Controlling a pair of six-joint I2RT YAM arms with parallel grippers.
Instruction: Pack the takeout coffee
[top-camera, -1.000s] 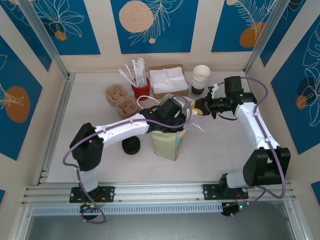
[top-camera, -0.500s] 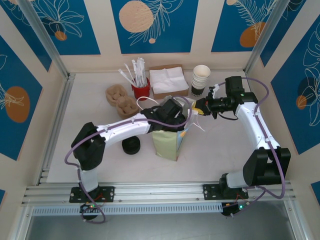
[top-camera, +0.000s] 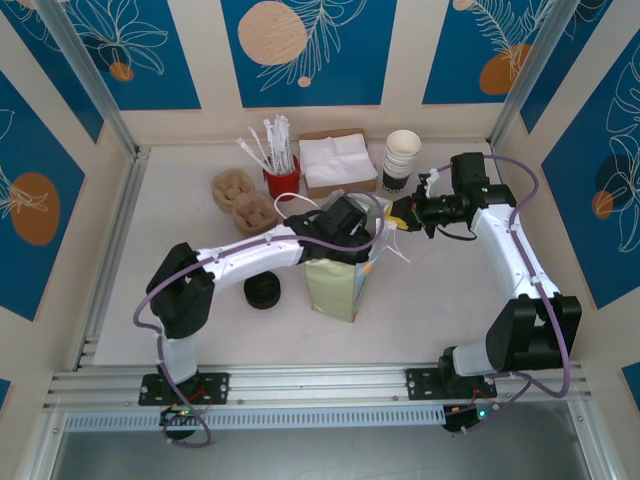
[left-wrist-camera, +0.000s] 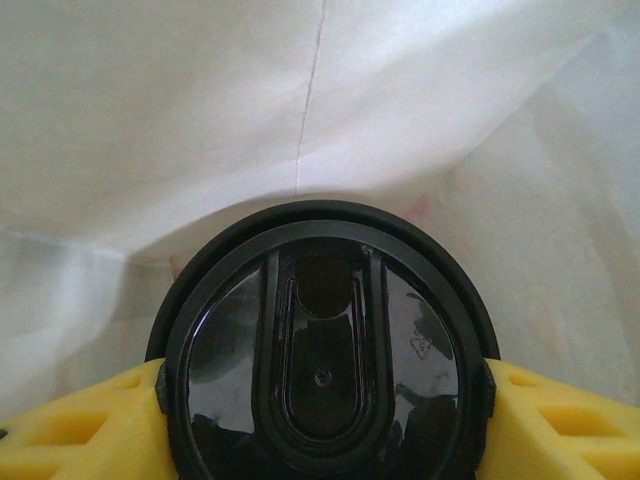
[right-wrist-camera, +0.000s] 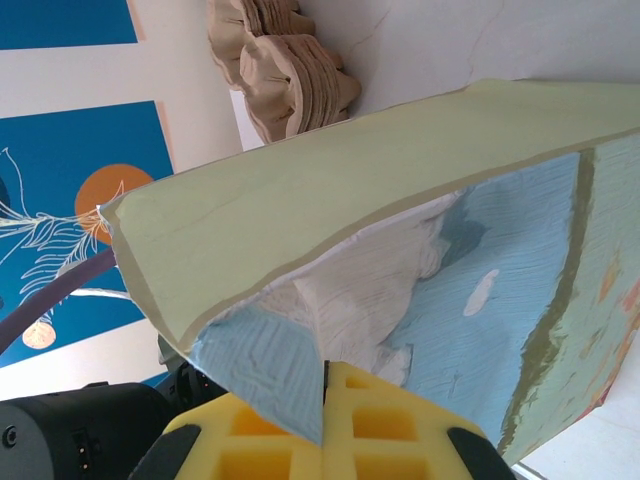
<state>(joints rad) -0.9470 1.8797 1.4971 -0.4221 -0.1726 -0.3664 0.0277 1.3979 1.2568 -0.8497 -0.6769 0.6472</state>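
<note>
The coffee (left-wrist-camera: 320, 350) sits down inside the bag (top-camera: 335, 285). Its black lid faces the left wrist camera, with white bag lining close around it. The left gripper (left-wrist-camera: 320, 392) holds it with the jaws partway apart. One yellow finger (left-wrist-camera: 80, 430) presses the lid's left side and the other presses its right side. The cup's sides under the lid are hidden, and so is the bag's bottom, so I cannot tell whether the coffee rests on anything.

The bag stands upright near the middle of the surface (top-camera: 420, 310). It is pale green with a blue printed side. The right gripper (right-wrist-camera: 325, 405) is closed and pinches the bag's upper rim on the side toward the right edge. From above, the left arm (top-camera: 250, 258) reaches in from the near left corner, and its wrist covers the bag's mouth.

A black lid disc (top-camera: 263, 292) lies just beside the bag, toward the left edge. Several things stand along the far edge:
- brown pulp trays (top-camera: 243, 200), nearest the left
- a red cup (top-camera: 283, 180) full of white sticks
- a pile of napkins (top-camera: 335, 160)
- a stack of white cups (top-camera: 402, 155), near the right gripper

The surface is white and closed in by cream walls (top-camera: 205, 60) with blue panels printed with leaves and orange discs. Metal posts stand at the far corners, and a metal rail runs along the near edge.

What the white sticks are is too small to tell.
</note>
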